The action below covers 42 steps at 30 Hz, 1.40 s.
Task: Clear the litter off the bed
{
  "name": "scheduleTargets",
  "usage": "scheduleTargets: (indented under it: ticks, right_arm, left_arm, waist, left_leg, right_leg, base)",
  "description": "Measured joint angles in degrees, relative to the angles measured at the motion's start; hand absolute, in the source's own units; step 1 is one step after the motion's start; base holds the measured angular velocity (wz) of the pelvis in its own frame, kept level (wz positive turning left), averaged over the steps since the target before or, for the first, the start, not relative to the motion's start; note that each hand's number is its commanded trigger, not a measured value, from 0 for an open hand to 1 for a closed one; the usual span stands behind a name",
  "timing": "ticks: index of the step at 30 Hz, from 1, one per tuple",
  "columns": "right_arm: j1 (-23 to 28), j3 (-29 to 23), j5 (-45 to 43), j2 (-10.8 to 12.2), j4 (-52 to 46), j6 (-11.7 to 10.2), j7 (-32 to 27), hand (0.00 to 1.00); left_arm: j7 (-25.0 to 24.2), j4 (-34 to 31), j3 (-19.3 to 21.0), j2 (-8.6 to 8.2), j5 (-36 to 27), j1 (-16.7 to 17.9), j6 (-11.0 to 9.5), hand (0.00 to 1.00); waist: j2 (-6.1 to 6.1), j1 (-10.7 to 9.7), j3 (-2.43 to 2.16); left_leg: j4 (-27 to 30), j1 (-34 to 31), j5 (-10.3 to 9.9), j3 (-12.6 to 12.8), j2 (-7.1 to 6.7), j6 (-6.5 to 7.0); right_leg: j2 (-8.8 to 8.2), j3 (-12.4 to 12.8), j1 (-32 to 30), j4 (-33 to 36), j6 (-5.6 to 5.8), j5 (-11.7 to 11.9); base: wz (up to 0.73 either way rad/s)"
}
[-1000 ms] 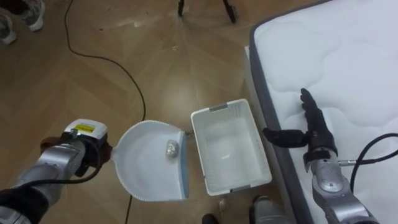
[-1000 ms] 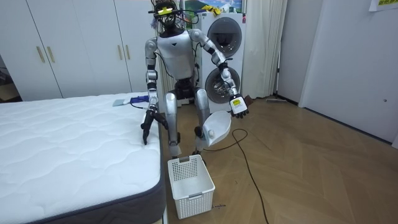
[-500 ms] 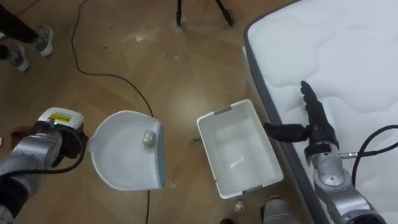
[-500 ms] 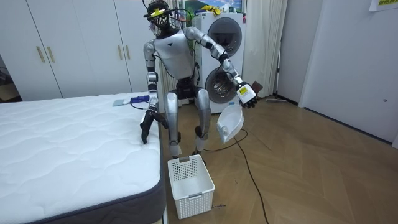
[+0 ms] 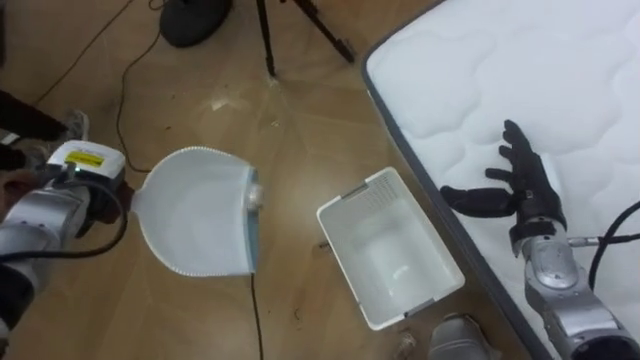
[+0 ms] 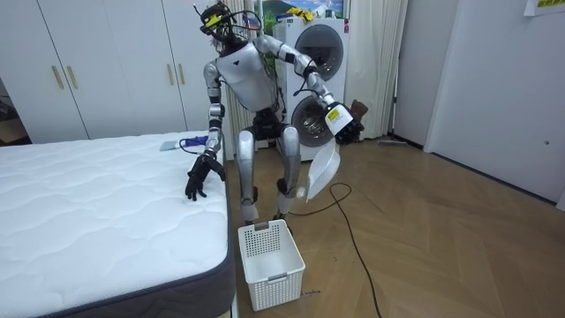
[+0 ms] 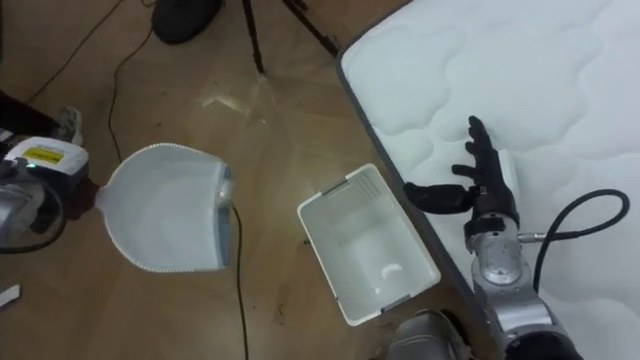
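We gripped the dustpan (image 5: 195,210) by its handle in our curled left hand (image 5: 78,183) beside the basket (image 5: 350,192), our right hand (image 5: 522,188) spread open over the mattress (image 5: 480,70).

light: bright, even, indoor | glare: pale sheen on wood floor (image 5: 222,102) | shadows: soft, faint

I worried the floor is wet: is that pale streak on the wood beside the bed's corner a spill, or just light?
Probably light. Left eye view: the pale streak on the wooden floor is soft-edged, like glare. Room view: the floor has a broad sheen at the room view's right. Right eye view: the mattress is evenly lit, with soft shading in its quilting.
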Motion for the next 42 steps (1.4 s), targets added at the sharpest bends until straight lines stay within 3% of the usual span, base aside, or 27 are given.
scheduleTargets:
  ticks: [8,12,18,29,34,35,36,40,42]
  right_arm:
    - [-0.1,-2.2,-0.6,-0.2,0.1,-0.2,3.2,0.00]
    - [-0.1,-3.3,-0.5,-0.2,0.0,0.0,5.2,0.00]
    - [-0.4,-3.4,-1.1,-0.3,0.1,0.3,5.3,0.00]
    - [-2.5,-3.3,-1.2,0.1,3.2,-0.2,3.6,0.00]
    - [-2.5,-3.3,-1.2,0.1,3.2,-0.3,2.7,0.00]
    - [-2.5,-3.3,-1.2,0.1,3.2,-0.3,2.6,0.00]
    - [-2.5,-3.3,-1.2,0.1,3.2,-0.4,2.3,0.00]
    - [-2.0,-3.7,-0.4,-0.2,3.1,-0.4,2.3,0.00]
    - [-0.7,-3.7,0.0,-0.3,2.1,-0.2,2.4,0.00]
  left_arm:
    - [0.7,-5.5,-0.7,0.52,0.0,-0.4,0.0,1.00]
    - [0.4,-5.9,-1.3,0.52,0.0,-2.9,-0.1,1.00]
    - [-1.1,-7.3,-6.0,0.54,0.6,-6.0,-0.1,1.00]
    - [-2.3,-10.9,-12.2,0.54,2.5,-8.1,-0.2,1.00]
    - [-2.3,-10.9,-12.2,0.50,2.1,-8.7,-0.3,1.00]
    - [-2.3,-11.0,-12.2,0.50,2.1,-8.7,-0.4,1.00]
    - [-2.3,-11.0,-12.2,0.49,2.1,-8.7,-0.6,1.00]
    - [-2.3,-11.5,-12.1,0.12,-0.7,-8.4,-1.0,1.00]
    - [-2.3,-13.4,-11.7,0.13,-5.0,-7.1,-1.9,1.00]
  waist:
    - [1.13,-1.7,0.33]
    - [1.29,-2.0,0.35]
    - [1.53,-2.3,0.46]
    - [1.77,-3.7,0.73]
    - [1.52,-3.7,0.99]
    - [1.25,-3.7,1.17]
    - [0.99,-3.8,1.74]
    - [0.73,-2.9,1.83]
    - [-0.02,-0.2,1.52]
  left_leg:
    - [-1.1,0.8,0.2,1.1,-0.39,0.32]
    - [-1.1,0.8,0.2,1.5,-0.34,0.33]
    - [-1.5,1.6,0.2,2.5,-0.44,0.38]
    - [-1.6,1.7,0.2,2.6,-0.38,0.39]
    - [-1.6,1.9,0.2,2.6,-0.34,0.40]
    - [-1.6,2.2,0.2,2.6,-0.35,0.41]
    - [-1.7,2.8,0.1,2.6,-0.33,0.43]
    - [-1.3,3.2,0.0,2.7,-0.17,0.49]
    - [-1.3,4.3,-0.7,3.8,0.16,-0.03]
  right_leg:
    - [-0.03,0.9,-0.1,-0.2,0.36,0.3]
    - [0.11,1.3,-0.3,-0.2,0.28,0.4]
    - [0.25,2.1,-0.1,0.0,0.51,0.5]
    - [0.59,2.6,-0.1,-0.1,0.56,0.7]
    - [0.46,2.3,0.1,-0.2,0.55,0.7]
    - [0.44,2.2,0.4,-0.2,0.55,0.7]
    - [0.46,2.2,1.0,-0.4,0.55,0.7]
    - [0.93,2.4,0.9,-1.2,0.49,0.9]
    - [3.52,5.3,1.1,-1.8,0.81,1.2]
  base:
    - [-0.06]
    - [-0.05]
    - [-0.08]
    - [0.00]
    - [0.00]
    - [0.00]
    - [-0.03]
    - [-0.10]
    - [-0.59]
